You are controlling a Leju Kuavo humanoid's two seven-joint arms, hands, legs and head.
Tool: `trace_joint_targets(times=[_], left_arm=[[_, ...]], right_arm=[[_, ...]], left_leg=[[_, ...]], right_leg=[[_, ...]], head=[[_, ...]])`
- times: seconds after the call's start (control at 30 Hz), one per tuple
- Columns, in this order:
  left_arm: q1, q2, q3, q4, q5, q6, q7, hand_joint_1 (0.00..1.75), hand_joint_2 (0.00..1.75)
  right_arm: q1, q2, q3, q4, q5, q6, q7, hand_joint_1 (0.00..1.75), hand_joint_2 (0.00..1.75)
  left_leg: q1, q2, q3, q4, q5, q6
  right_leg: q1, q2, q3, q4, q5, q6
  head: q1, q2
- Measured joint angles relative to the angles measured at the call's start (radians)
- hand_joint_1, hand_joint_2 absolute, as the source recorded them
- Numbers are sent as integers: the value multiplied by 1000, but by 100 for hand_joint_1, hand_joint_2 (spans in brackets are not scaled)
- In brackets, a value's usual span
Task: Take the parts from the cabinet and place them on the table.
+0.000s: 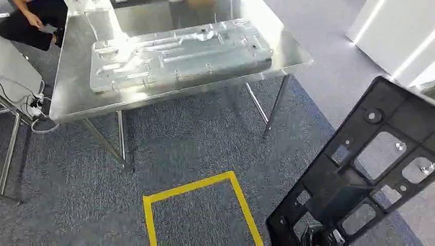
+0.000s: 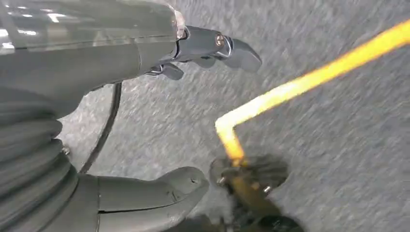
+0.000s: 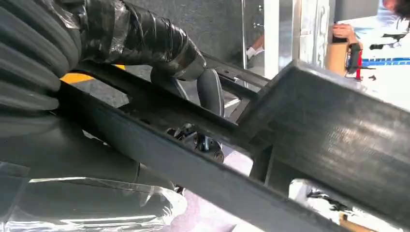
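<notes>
- At far left of my head view, a seated person (image 1: 32, 20) in dark clothing sits behind the corner of the steel table (image 1: 72, 92).
- On the table lies 1 long pressed silver metal panel (image 1: 179, 54), flat on the tabletop and spanning most of its width.
- On the grey carpet (image 1: 195, 138) in front of the table, yellow floor tape (image 1: 195, 187) marks a square outline; I see the same tape's corner in my left wrist view.
- My left hand (image 2: 159, 121) hangs above the carpet, thumb and fingers apart, holding nothing.
- At lower right, the black plastic frame part (image 1: 367, 164), ribbed with cut-out windows, is held tilted above the floor, well apart from the table.
- My right hand (image 3: 159, 63) grips that part, fingers wrapped over 1 of its bars.
</notes>
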Motion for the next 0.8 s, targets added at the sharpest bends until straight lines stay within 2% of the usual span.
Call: trace_joint_targets(times=[0.03, 0.07, 0.1, 0.13, 0.17, 0.2, 0.23, 0.27, 0.3, 0.33, 0.37, 0.4, 0.43, 0.47, 0.53, 0.57, 0.6, 0.63, 0.67, 0.7, 0.73, 0.77, 0.8], left_arm=[[-1, 0, 0, 0, 0, 0, 0, 0, 175], [0, 0, 0, 0, 0, 0, 1, 0, 175], [1, 0, 0, 0, 0, 0, 1, 0, 175], [2, 0, 0, 0, 0, 0, 1, 0, 175], [2, 0, 0, 0, 0, 1, 2, 0, 175], [2, 0, 0, 0, 0, 1, 2, 0, 175], [-1, 0, 0, 0, -1, 2, 4, 0, 175], [-2, 0, 0, 0, -1, 3, 6, 0, 175], [-4, 0, 0, 0, -1, 5, 7, 0, 175], [-6, 0, 0, 0, -1, 6, 7, 0, 175], [-8, -2, 0, 0, -1, 6, 7, 0, 175], [-8, -2, 0, 0, -1, 6, 7, 0, 175], [-7, -2, 0, 0, -1, 6, 7, 0, 175], [-8, -2, 0, 0, -1, 6, 7, 0, 175], [-7, -4, 0, 0, -1, 6, 7, 0, 175], [-5, -4, 0, 0, -1, 6, 7, 0, 175], [-4, -4, 0, 0, -1, 6, 7, 0, 175], [-3, -3, 0, 0, -1, 6, 7, 0, 175], [-3, -3, 0, 0, -1, 6, 7, 0, 175], [-3, -2, 0, 0, -1, 6, 7, 0, 175], [0, 1, 1, 0, -1, 7, 7, 0, 175], [-1, 2, 1, 0, -1, 7, 8, 0, 175], [-2, 2, 1, 0, -1, 7, 8, 0, 175]], right_arm=[[0, 0, 0, 1, 1, -2, 0, 175, 175], [1, 0, 0, 2, 1, -4, 2, 175, 175], [1, 0, 0, 4, 1, -7, 2, 175, 175], [1, 0, 0, 5, 1, -10, 3, 175, 175], [1, 0, 0, 5, 2, -13, 5, 175, 175], [1, 0, 0, 6, 4, -19, 9, 175, 175], [2, 0, 0, 8, 5, -24, 10, 175, 175], [-1, -1, 2, 11, 6, -27, 15, 175, 175], [1, 0, 3, 11, 9, -29, 16, 175, 175], [3, 0, 4, 11, 9, -30, 16, 175, 175], [2, 0, 5, 11, 9, -30, 16, 175, 175], [2, 0, 7, 11, 9, -30, 16, 175, 175], [1, 0, 8, 11, 9, -31, 16, 175, 175], [1, 0, 9, 11, 9, -31, 17, 175, 175], [1, 0, 11, 11, 9, -30, 17, 175, 175], [1, 0, 11, 12, 9, -30, 17, 175, 175], [1, 0, 11, 12, 9, -30, 17, 175, 175], [1, 0, 11, 12, 9, -30, 17, 175, 175], [1, 0, 11, 12, 9, -30, 17, 175, 175], [1, 0, 11, 12, 9, -30, 17, 175, 175], [0, 0, 12, 12, 9, -30, 17, 175, 175], [0, 0, 13, 14, 9, -30, 18, 175, 175], [0, 0, 16, 14, 9, -30, 18, 175, 175]], left_leg=[[0, -1, 20, -4, -13, -1], [1, -3, 39, -6, -27, -4], [2, -3, 61, -6, -43, -8], [3, -3, 86, -6, -60, -11], [4, -3, 103, -6, -76, -14], [5, -1, 122, -6, -95, -19], [2, 1, 140, 4, -115, -26], [2, -2, 137, -5, -124, -36], [4, 2, 142, -14, -130, -46], [8, 3, 150, -3, -120, -54], [10, 3, 138, 27, -97, -62], [15, 2, 101, 99, -75, -63], [14, 2, 58, 178, -64, -63], [15, 1, 10, 245, -85, -64], [13, 1, -70, 325, -189, -65], [13, 1, -94, 331, -226, -63], [12, 1, -111, 310, -235, -57], [9, 1, -112, 269, -210, -52], [3, 1, -104, 207, -155, -43], [-5, 1, -95, 135, -72, -32], [-17, -1, -97, 78, 29, -20], [-21, -6, -95, 74, 13, -17], [-21, -3, -88, 71, 14, -13]], right_leg=[[-2, 0, -42, 22, -51, 4], [-5, -1, -70, 19, -85, 10], [-8, -2, -89, -5, -96, 13], [-12, -5, -93, -56, -74, 16], [-15, -7, -91, -112, -18, 16], [-19, -14, -91, -180, 95, 18], [-13, -27, -98, -208, 209, 11], [-4, -23, -93, -200, 177, -6], [-2, -18, -92, -201, 187, -16], [1, -13, -91, -208, 181, -24], [2, -9, -78, -212, 176, -34], [1, -10, -59, -223, 168, -44], [2, -10, -42, -232, 159, -55], [3, -10, -28, -236, 151, -59], [8, -4, -2, -240, 130, -63], [11, -1, 11, -240, 119, -64], [15, 3, 31, -240, 105, -64], [17, 5, 46, -240, 94, -64], [19, 5, 62, -240, 82, -63], [19, 5, 74, -241, 71, -62], [20, 6, 85, -240, 62, -59], [20, 12, 89, -242, 54, -51], [20, 13, 88, -246, 48, -44]], head=[[1, 0], [1, 0], [1, 0], [0, 0], [1, 0], [1, 0], [1, 0], [1, 0], [-2, 0], [0, 0], [-1, 0], [0, 0], [-1, 0], [-1, 0], [-1, 0], [-2, 0], [-1, 0], [-1, 0], [-1, 0], [-1, 0], [-1, 0], [-1, 0], [-1, 0]])
